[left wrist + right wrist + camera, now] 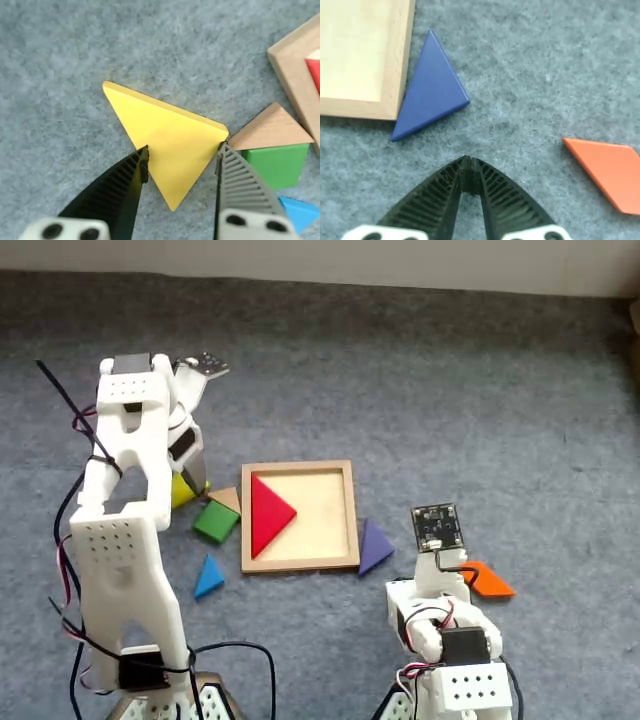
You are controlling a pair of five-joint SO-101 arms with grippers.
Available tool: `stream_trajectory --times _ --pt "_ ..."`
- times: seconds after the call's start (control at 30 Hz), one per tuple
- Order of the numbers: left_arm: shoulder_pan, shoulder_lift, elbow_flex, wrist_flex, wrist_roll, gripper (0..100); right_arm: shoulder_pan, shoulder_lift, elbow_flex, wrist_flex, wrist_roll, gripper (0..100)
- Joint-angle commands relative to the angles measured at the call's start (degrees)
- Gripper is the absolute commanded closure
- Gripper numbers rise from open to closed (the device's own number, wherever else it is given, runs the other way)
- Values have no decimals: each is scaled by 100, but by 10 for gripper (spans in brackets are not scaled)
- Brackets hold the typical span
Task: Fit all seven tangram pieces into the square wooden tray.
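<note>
Grey felt-like cloth is spread over the tabletop (480, 380), on which the square wooden tray (300, 563) is laid between the two arms. One piece, a red triangle (268, 512), is seated inside the tray against the side nearer the left arm. Outside that side, a yellow triangle (170, 135) is straddled by the part-open left hand (183, 149), one finger being set against each of two edges. A wood-coloured triangle (272, 131) is placed just beside the tray's corner, with a green square (277, 165) touching it and a light blue triangle (208, 577) lying near. On the tray's other side, a dark blue triangle (431, 90) is rested against the rim. An orange parallelogram (610, 170) is left apart from it on the cloth. The right hand (469, 162) is held pressed together above bare cloth between these two pieces
</note>
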Motion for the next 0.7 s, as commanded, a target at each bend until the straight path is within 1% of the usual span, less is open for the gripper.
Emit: stream_trajectory --times 0.0,0.1,0.2,0.3,0.43,0.57,0.6,0.67 --pt "-163 233 -330 -123 -53 771 75 -40 426 -57 -18 992" --pt "-251 400 -488 -123 -62 766 75 -40 426 -57 -18 992" --pt "-338 514 -629 -114 -53 718 75 -40 426 -57 -18 992" --pt "-374 602 -796 0 -62 694 75 -40 426 -57 -18 992" --pt "-374 708 -848 -53 -97 692 75 -40 426 -57 -18 992" --pt "-382 716 -848 -53 -334 696 75 -40 426 -57 -18 992" --pt "-382 716 -848 -53 -334 701 75 -40 426 -57 -18 992" --pt "-365 699 -848 -53 -352 745 75 -40 426 -57 -18 992"
